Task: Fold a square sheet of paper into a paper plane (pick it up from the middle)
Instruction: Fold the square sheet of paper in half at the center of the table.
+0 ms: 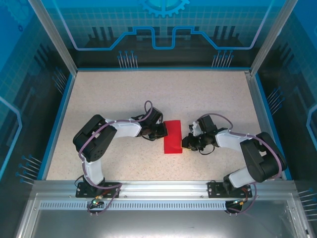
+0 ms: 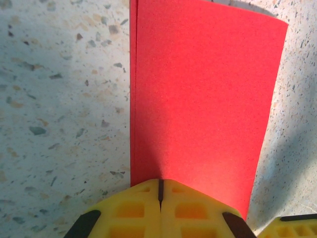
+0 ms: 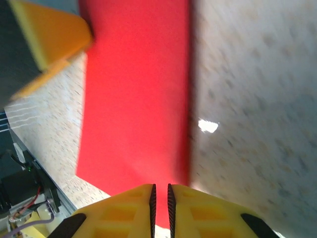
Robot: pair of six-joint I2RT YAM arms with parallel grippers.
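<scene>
**Doubled red sheet held flat between two grippers**

The thin bright red paper sheet (image 1: 173,137) lies at the middle of the speckled beige table top (image 1: 109,99), between the two arms. It is doubled into a narrow rectangle, and the left wrist view shows two layers stacked along one long edge.

The left gripper (image 1: 160,131) sits at the sheet's left side. Its yellow fingers (image 2: 133,208) are pressed tight together, with their tips at the paper's edge. From that pose I judge it is weighing the layers down to keep them aligned, not pinching them.

The right gripper (image 1: 188,143) meets the opposite side near the lower corner. Its jaws are almost together, with only a thin slit between them and red showing through it — whether it nips the paper or merely bears on it I cannot tell.

This looks like a centre crease being set — no nose folds show, so the paper plane is far from done.
</scene>
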